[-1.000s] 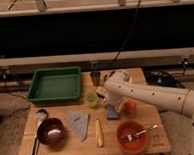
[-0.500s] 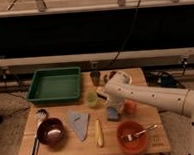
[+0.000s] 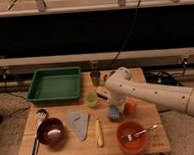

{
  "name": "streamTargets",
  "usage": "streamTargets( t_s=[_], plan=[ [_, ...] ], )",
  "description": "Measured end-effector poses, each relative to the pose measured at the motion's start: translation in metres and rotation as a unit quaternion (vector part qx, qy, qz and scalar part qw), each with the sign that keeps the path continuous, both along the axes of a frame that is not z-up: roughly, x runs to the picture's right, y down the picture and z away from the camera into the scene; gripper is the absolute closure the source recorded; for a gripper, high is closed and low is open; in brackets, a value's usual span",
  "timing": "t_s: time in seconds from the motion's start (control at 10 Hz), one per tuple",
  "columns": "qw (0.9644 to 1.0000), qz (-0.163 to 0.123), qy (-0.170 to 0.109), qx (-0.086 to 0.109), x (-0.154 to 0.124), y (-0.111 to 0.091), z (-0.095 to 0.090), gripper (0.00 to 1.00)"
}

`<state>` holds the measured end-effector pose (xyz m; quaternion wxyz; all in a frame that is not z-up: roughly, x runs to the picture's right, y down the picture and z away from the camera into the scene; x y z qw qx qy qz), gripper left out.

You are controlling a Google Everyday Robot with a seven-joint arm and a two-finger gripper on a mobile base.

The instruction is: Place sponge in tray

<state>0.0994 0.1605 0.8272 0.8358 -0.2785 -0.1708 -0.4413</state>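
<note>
A white robot arm (image 3: 157, 95) reaches in from 3 o'clock over the wooden table (image 3: 155, 138), and its end effector (image 3: 111, 105) points down just right of the table's middle. The end effector is closed, and the sponge (image 3: 114, 113), a small blue-grey block, sits at its tip as if pinched between the 2 fingers; the grip itself is partly hidden by the wrist. The sponge is low, at or just above the tabletop, and which of the 2 cannot be told. It is well apart from the tray (image 3: 55, 85), the dark-green rectangular container at the table's 10 o'clock corner. Just beside the sponge at its 3 o'clock lies a small orange round object (image 3: 130, 106). A small yellow-green cup (image 3: 92, 98) stands at the sponge's 10 o'clock, between it and the tray, and a dark cup (image 3: 95, 77) stands at the table's 12 o'clock edge. A flat blue-grey triangular cloth (image 3: 79, 123) lies toward 7 o'clock, with a slim yellow utensil (image 3: 98, 133) beside it. At 8 o'clock is a dark red bowl (image 3: 50, 131), with a spoon (image 3: 38, 128) just to its left. At 5 o'clock an orange-red bowl (image 3: 132, 137) carries a fork (image 3: 140, 133) across its rim.
</note>
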Motion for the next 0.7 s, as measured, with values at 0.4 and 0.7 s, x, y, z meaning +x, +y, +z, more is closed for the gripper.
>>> streamTargets(
  t_s=[0.4,0.7],
  plan=[
    [0.9986,0.029,-0.038,-0.024,-0.025,-0.033,-0.033,1.00],
    [0.9966,0.038,-0.071,-0.018,-0.062,-0.063,-0.056,1.00]
  ],
)
